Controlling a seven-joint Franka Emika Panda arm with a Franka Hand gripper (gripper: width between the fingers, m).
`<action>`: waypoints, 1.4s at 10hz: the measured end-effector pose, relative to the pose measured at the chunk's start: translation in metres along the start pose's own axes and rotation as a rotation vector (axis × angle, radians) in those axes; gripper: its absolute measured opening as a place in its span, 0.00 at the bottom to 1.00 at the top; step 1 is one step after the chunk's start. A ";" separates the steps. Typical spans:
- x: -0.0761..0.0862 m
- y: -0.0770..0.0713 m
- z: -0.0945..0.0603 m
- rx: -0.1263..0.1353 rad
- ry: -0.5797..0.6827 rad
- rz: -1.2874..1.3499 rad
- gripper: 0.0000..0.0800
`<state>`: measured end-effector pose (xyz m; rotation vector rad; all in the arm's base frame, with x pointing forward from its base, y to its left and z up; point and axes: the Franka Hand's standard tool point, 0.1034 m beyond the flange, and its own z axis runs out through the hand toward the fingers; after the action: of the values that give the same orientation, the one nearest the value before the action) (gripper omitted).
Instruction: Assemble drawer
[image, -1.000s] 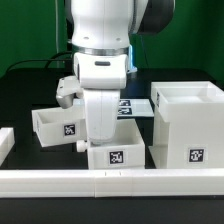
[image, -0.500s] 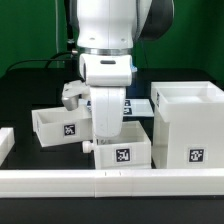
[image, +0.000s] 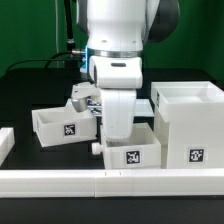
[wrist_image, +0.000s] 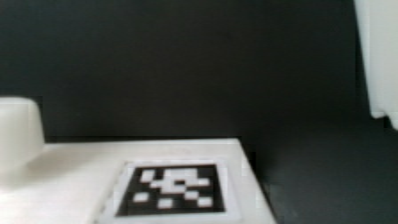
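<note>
The near tray (image: 145, 147) is a shallow white box with a tag on its front and a knob (image: 97, 149) on its side, at the exterior view's centre. It stands just left of the tall white housing (image: 188, 128). My gripper (image: 120, 133) reaches down into this tray, with its fingertips hidden behind the tray's wall. The tray travels with it, so it seems shut on the wall. The second tray (image: 58, 126) lies on the table further left. The wrist view shows a tag (wrist_image: 175, 188) on a white face of the tray, with no fingers in view.
A low white rail (image: 100, 182) runs along the table's front edge, with a white block (image: 4, 143) at its left end. The marker board (image: 145, 106) lies behind the arm. The black table (image: 25, 90) extends to the back left.
The arm and the near tray have moved together to the exterior view's right, closing the gap to the housing. The second tray and the housing have not moved.
</note>
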<state>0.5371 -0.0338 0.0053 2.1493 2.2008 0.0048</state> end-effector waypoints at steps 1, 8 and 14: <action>-0.001 0.000 0.000 0.001 0.000 0.001 0.05; 0.014 0.007 -0.001 -0.004 -0.006 -0.002 0.05; 0.020 0.009 -0.001 -0.007 -0.006 0.078 0.05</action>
<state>0.5455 -0.0135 0.0059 2.2269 2.1091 0.0104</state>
